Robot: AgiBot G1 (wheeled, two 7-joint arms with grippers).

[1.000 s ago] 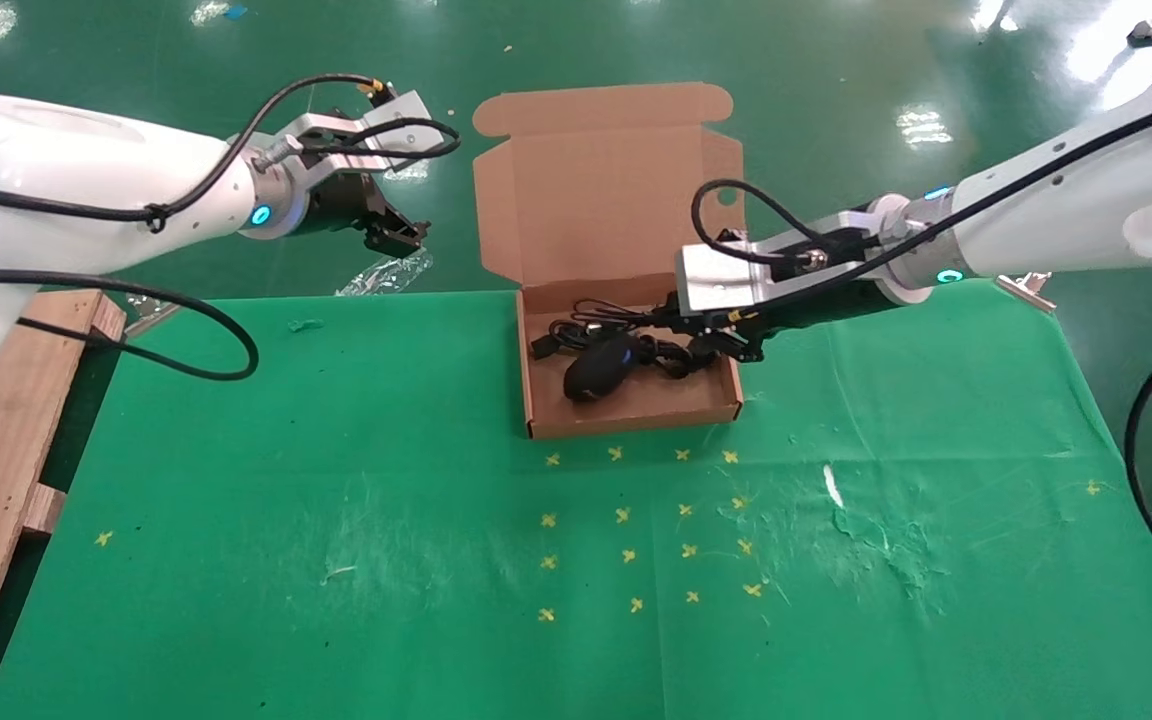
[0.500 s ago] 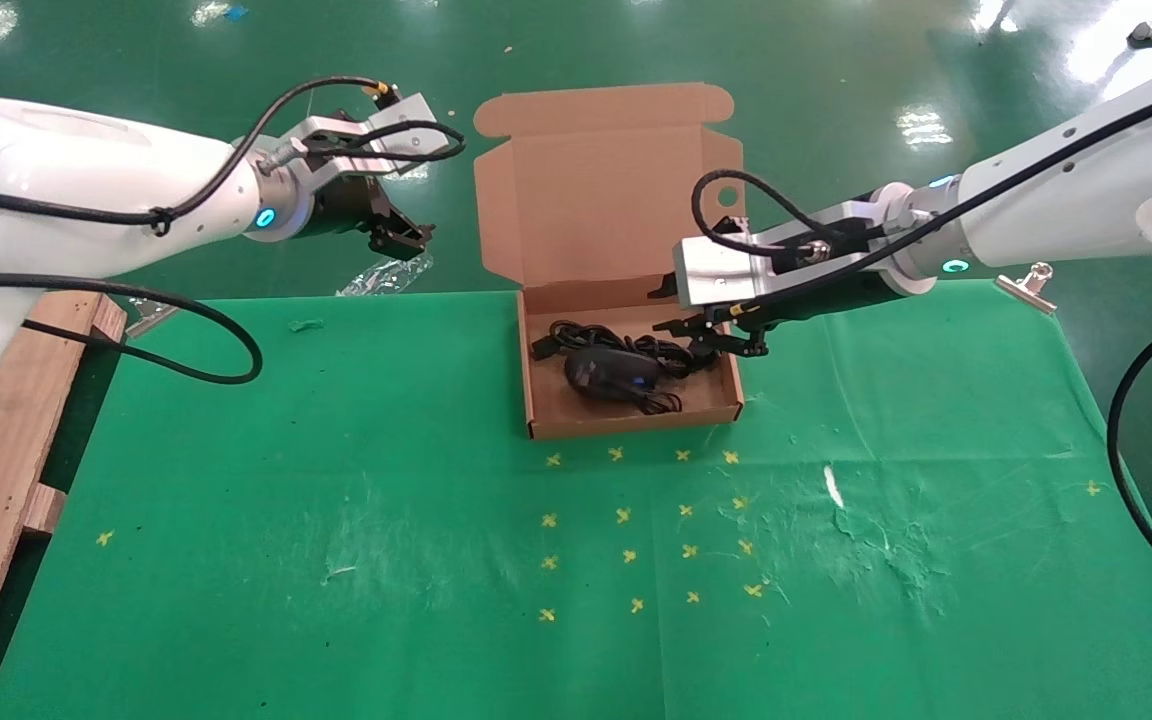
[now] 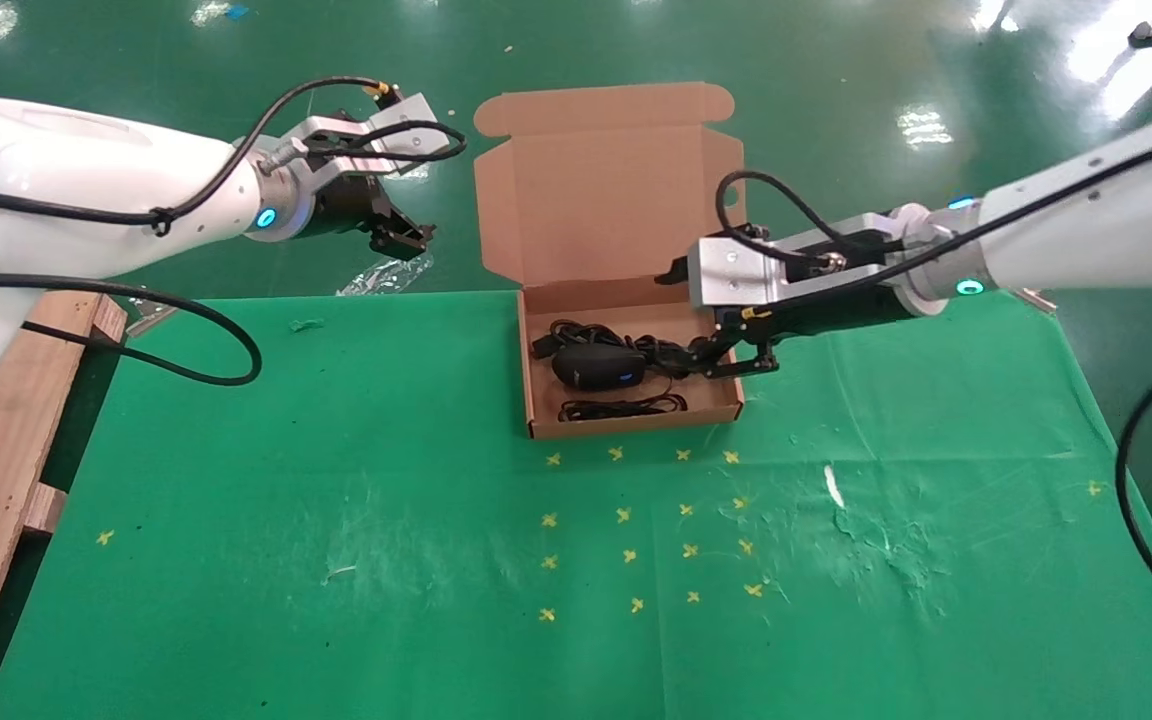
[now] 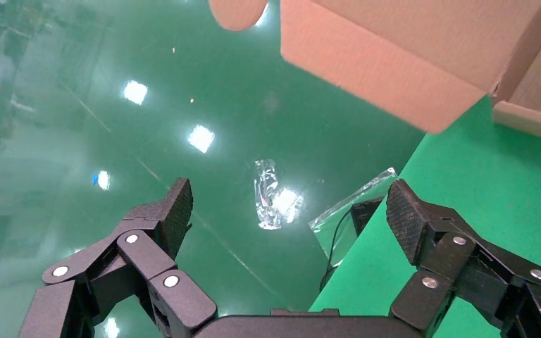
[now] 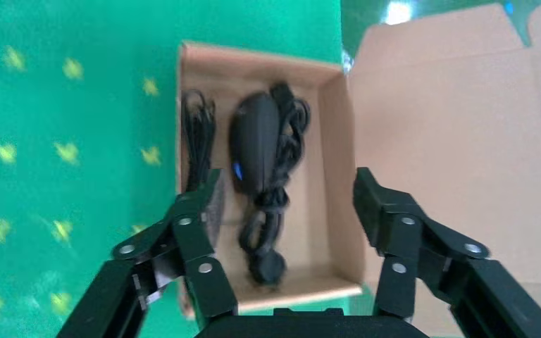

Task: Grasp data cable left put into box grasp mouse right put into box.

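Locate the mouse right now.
In the head view the mouse lies inside the open box, toward its left side, with the data cable beside it and the open right gripper at the box's right wall.

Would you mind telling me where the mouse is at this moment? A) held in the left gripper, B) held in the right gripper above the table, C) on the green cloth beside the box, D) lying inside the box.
D: the mouse lies inside the box beside the data cable, while the right gripper is open at the box's right wall and the left gripper is open and empty.
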